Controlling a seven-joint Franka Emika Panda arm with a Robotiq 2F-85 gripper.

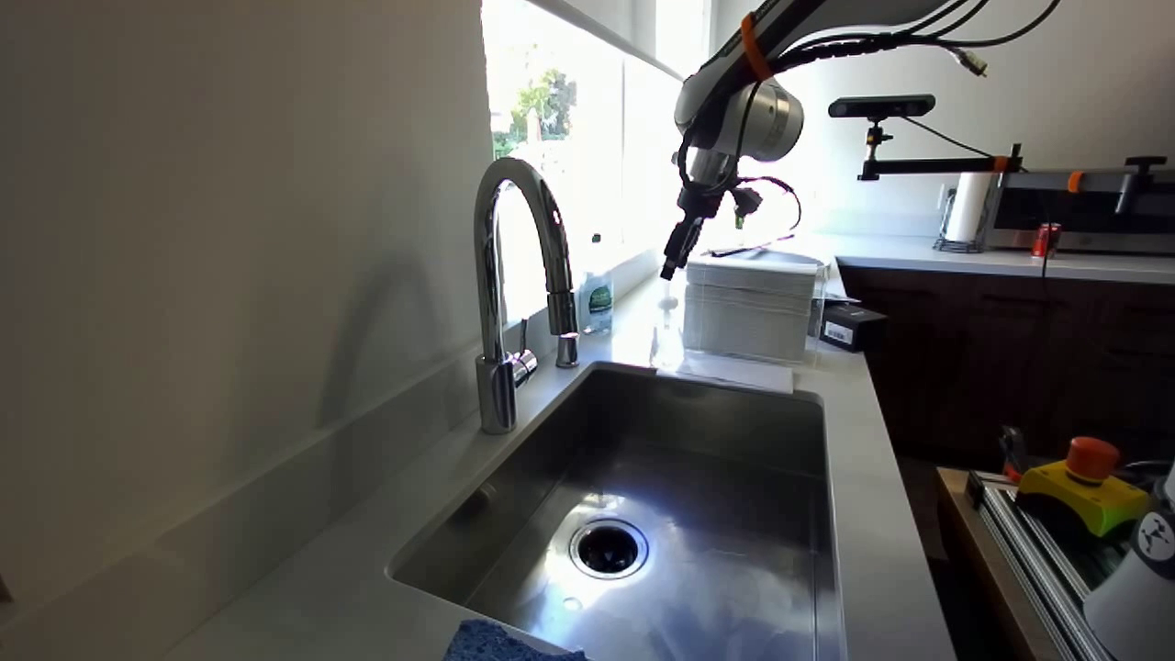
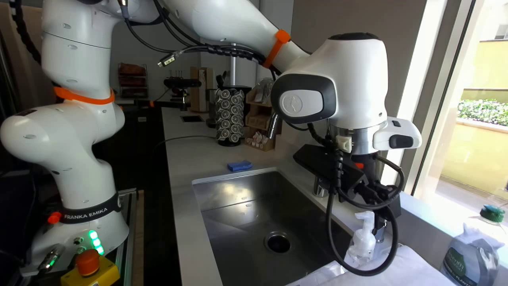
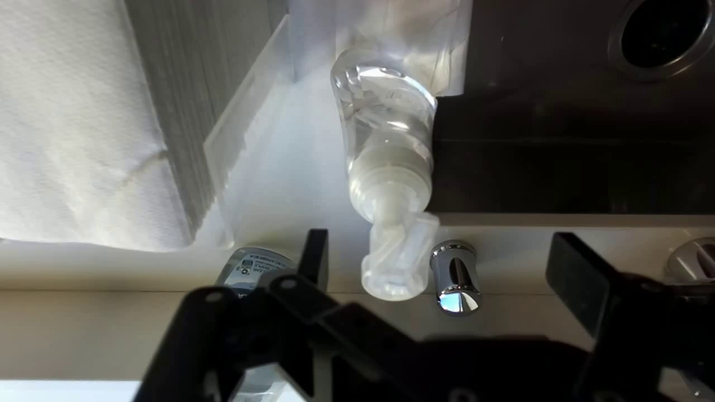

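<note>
A clear, see-through plastic pump bottle (image 3: pixel 385 151) with rounded shoulders, a broad whitish collar (image 3: pixel 389 181) and a translucent white pump head (image 3: pixel 397 257) stands upright on the smooth white surface (image 1: pixel 872 496). It is just beside the rim of the rectangular stainless-steel sink (image 1: pixel 716 408), with a strip of the surface showing between it and the nearby stack of white paper towels (image 1: pixel 748 317), and its nozzle (image 2: pixel 363 215) points toward the sink side. Light glints along its curved wall, and how much liquid it holds cannot be told.
</note>
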